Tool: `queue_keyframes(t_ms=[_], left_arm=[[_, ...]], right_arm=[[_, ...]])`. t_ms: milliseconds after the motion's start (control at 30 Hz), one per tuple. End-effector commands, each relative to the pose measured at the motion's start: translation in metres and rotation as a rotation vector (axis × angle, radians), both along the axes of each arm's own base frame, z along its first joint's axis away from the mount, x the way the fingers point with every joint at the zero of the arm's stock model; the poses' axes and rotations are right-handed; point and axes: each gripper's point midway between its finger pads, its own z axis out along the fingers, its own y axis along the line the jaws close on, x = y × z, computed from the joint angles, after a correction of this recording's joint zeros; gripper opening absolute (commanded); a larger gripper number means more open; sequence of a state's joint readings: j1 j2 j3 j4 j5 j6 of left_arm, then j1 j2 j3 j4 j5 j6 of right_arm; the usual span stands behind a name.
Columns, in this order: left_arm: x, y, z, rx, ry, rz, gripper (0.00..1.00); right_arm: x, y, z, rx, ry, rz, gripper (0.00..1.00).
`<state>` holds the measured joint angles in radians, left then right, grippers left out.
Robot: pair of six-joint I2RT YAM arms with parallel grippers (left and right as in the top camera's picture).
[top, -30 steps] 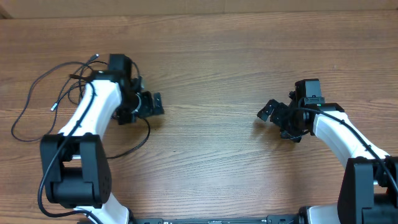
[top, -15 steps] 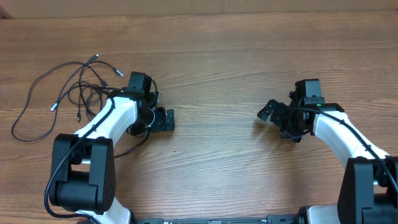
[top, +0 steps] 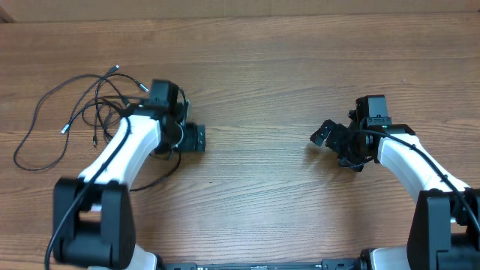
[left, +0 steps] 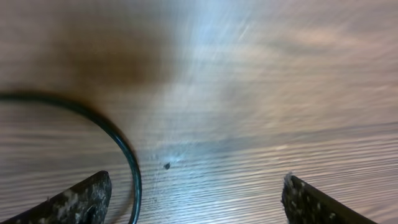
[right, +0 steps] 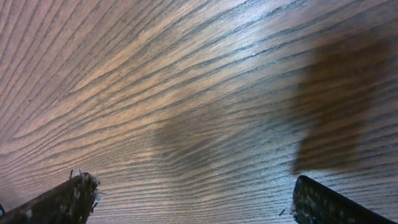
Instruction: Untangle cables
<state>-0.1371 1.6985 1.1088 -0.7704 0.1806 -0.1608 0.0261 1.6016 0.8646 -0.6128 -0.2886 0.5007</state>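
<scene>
Several thin black cables [top: 101, 105] lie tangled at the far left of the wooden table. One long loop [top: 26, 154] swings out toward the left edge. Another strand [top: 166, 171] curves under my left arm. My left gripper [top: 195, 139] is just right of the tangle, low over the table. In the left wrist view it is open [left: 196, 200], with one cable strand [left: 127, 162] curving down close to the inside of its left finger, not gripped. My right gripper [top: 322, 135] is far from the cables, open and empty over bare wood [right: 194, 199].
The wooden table [top: 255, 82] runs the full width. A lighter strip [top: 240, 7] borders its far edge. Both arm bases stand at the near edge, left [top: 90, 225] and right [top: 446, 225].
My left arm swung right and toward the near edge, uncovering the cable tangle, then shifted slightly back to the left. The cables barely moved. The right arm has not moved.
</scene>
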Motion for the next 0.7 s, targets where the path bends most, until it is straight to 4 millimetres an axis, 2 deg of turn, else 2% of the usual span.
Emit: queue_keyframes(t_ms=[0,67,167,233,267,333,467,567,667], left_arm=[[0.004,-0.004,0.031,-0.031,-0.055,0.023,0.75],[-0.009,-0.007,0.024,-0.034,0.003,0.013,0.59],[-0.029,-0.009,0.004,-0.02,0.088,-0.006,0.28],[-0.04,-0.01,-0.012,-0.01,0.135,-0.014,0.15],[-0.046,-0.009,-0.021,-0.003,0.163,-0.016,0.11],[-0.056,-0.006,-0.035,0.014,0.211,-0.017,0.11],[-0.069,0.015,-0.061,0.132,0.287,-0.007,0.1],[-0.07,0.044,-0.075,0.296,0.312,0.047,0.09],[-0.064,0.079,-0.079,0.487,0.28,0.198,0.12]], right_arm=[[0.004,0.0,0.004,0.003,-0.016,-0.001,1.0],[0.004,0.0,0.004,0.003,-0.016,-0.001,1.0],[0.004,0.0,0.004,0.003,-0.016,-0.001,1.0],[0.004,0.0,0.003,0.003,-0.015,-0.001,1.0],[0.004,0.0,0.004,0.003,-0.016,-0.001,1.0],[0.004,0.0,0.003,0.003,-0.015,-0.001,1.0],[0.004,0.0,0.004,0.003,-0.016,-0.001,1.0],[0.004,0.0,0.003,0.003,-0.015,-0.001,1.0],[0.004,0.0,0.004,0.003,-0.016,-0.001,1.0]])
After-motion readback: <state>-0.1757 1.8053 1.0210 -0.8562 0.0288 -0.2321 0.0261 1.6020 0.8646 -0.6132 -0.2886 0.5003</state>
